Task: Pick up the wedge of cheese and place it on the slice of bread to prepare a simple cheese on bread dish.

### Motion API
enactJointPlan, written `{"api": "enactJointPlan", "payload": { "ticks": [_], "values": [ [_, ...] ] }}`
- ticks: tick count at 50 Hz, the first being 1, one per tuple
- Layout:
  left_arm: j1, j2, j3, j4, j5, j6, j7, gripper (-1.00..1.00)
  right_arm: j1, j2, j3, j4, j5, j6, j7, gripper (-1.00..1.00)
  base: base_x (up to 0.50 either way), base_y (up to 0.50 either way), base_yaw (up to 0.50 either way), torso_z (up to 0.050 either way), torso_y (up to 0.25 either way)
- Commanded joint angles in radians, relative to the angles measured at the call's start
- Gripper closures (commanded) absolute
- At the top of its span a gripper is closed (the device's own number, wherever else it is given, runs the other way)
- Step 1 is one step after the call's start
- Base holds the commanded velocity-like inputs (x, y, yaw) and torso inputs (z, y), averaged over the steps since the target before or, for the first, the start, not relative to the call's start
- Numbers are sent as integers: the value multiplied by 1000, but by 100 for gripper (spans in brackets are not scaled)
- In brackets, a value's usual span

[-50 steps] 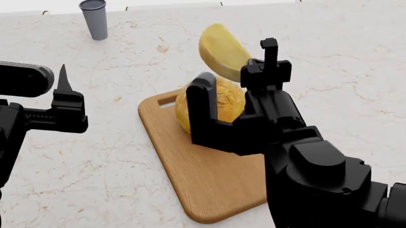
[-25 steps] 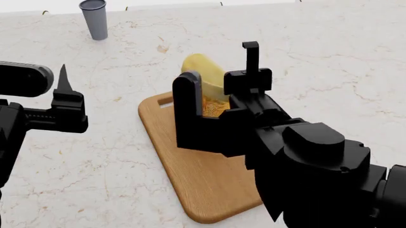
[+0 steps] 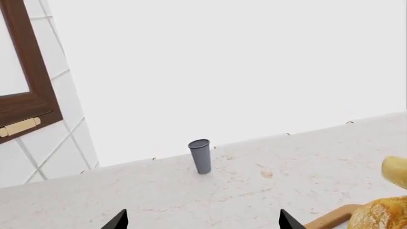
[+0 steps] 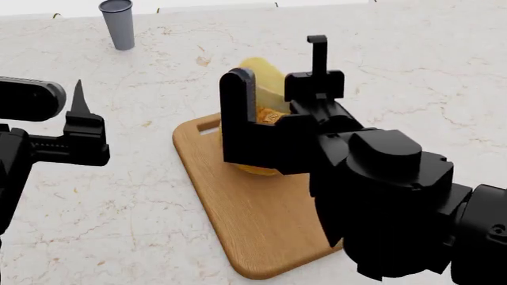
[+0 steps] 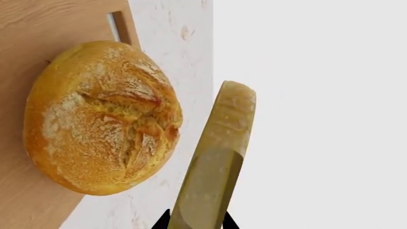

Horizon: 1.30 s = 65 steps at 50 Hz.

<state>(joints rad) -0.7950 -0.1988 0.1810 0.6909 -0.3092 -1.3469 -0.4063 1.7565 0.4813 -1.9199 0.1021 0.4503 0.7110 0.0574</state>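
Gripping smooth cheese wedge (image 5: 216, 162), right claw (image 5: 194, 220)

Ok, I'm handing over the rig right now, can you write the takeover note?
Right gripper: shut on the pale yellow half-disc cheese wedge, held on edge beside the loaf; contact can't be judged.
Left gripper: off to the side, holding nothing; fingers apart in its wrist view.
Round golden crusty bread loaf: on the tan wooden cutting board, near its handle slot.
Grey cup: at the counter's far edge.
Done: cheese picked up, brought to the loaf.
Left: set it on the loaf top, release.
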Motion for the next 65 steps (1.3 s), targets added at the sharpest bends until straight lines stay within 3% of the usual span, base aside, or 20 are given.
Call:
{"api": "enactJointPlan", "payload": {
  "ticks": [1,62,63,65],
  "values": [
    [0,-1,-2,1,-8,1,-2,-100,-15,-29,0,56,-50,-7,-31,100,0,0,0,0,0],
    [2,-12,-5,3,-39,11,-26,-100,-89,-86,5,174,-31,-9,-96,100,0,0,0,0,0],
    [2,-12,-4,2,-40,11,-26,-100,-84,-88,3,180,-44,-13,-84,-100,0,0,0,0,0],
    [2,-13,-4,2,-41,11,-27,-100,-77,-80,-3,159,-46,-7,-89,-100,0,0,0,0,0]
  ]
}}
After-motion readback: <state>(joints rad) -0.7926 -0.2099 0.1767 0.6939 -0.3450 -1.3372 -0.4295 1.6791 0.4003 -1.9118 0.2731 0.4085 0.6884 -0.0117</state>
